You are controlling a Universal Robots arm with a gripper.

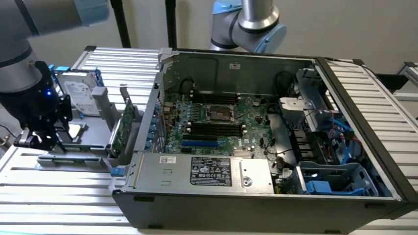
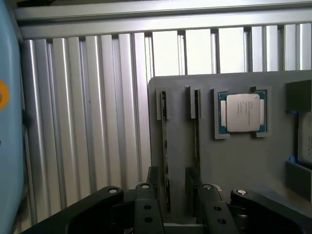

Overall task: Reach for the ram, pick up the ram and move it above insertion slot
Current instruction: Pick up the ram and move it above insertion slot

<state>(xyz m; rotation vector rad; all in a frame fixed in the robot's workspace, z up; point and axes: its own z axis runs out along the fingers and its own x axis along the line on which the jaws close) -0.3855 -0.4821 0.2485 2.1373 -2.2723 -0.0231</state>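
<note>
Wrist view | my gripper point(image 2: 171, 192) is hanging open | ram point(image 2: 165, 146) lying below its fingertips | aiming for a square, centred grip

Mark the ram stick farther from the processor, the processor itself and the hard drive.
ram stick point(image 2: 165, 146), wrist view, middle of its upturned edge.
processor point(image 2: 242, 112), wrist view, centre of its metal lid.
hard drive point(image 1: 81, 96), exterior view, its white label.
</note>
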